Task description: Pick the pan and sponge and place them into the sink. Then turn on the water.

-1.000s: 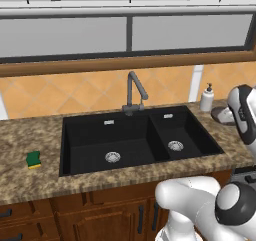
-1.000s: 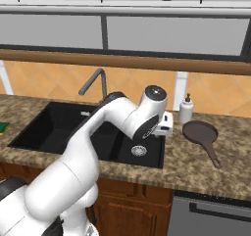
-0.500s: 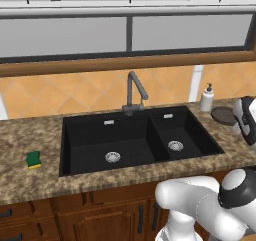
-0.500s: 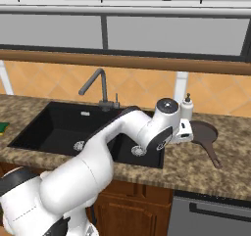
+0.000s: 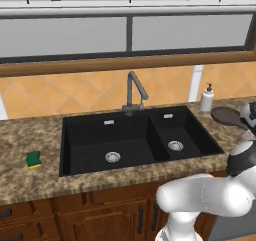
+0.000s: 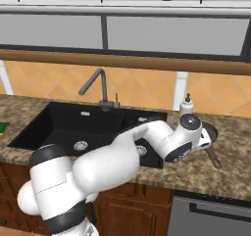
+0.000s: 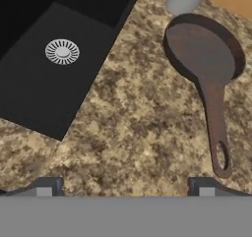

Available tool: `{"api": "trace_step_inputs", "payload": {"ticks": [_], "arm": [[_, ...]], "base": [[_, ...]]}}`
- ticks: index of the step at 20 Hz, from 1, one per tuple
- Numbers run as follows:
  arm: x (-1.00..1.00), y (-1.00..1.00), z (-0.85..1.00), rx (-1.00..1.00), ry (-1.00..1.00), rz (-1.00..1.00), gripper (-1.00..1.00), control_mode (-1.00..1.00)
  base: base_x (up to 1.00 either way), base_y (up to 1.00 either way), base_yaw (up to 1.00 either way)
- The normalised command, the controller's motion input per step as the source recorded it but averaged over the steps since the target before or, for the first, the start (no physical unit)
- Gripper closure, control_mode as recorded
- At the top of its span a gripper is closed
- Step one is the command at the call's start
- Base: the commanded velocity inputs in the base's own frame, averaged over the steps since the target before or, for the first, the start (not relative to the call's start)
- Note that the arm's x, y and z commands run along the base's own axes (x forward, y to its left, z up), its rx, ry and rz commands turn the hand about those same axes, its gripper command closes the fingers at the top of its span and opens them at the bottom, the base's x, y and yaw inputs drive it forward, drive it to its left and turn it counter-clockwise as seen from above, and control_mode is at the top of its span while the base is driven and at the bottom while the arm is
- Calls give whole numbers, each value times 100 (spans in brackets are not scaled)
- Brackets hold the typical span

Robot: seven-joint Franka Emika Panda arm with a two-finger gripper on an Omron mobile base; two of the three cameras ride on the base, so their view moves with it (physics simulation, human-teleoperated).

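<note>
Pan [image 7: 202, 51]: on the counter [image 7: 133, 128] right of the sink [image 5: 135, 140], handle toward the near edge.
Sponge [image 5: 33, 159]: on the counter, left of the sink.
Claw [image 7: 125, 187]: my jaws spread wide, holding nothing, above the counter beside the pan.
Soap bottle [image 5: 207, 98]: just behind the pan.

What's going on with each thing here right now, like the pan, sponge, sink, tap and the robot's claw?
pan: flat on the counter right of the sink, not held.
sponge: on the counter left of the sink, untouched.
sink: both basins empty.
faucet: off, no stream.
soap dispenser: upright beside the pan.
gripper: open, above the counter near the pan's handle.
</note>
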Motion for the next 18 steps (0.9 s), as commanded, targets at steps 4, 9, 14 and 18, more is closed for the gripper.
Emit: {"api": "trace_step_inputs", "payload": {"ticks": [4, 9, 14, 18], "arm": [[50, -29, 0, 0, 18, 0, -100, -100], [49, -39, -12, 0, 18, 0, -100, -100], [40, -57, -23, 2, 6, 0, -100, -100], [31, -61, -19, 4, 4, 0, -100, -100]], "base": [[0, 0, 0], [0, 0, 0], [0, 0, 0], [0, 0, 0]]}}
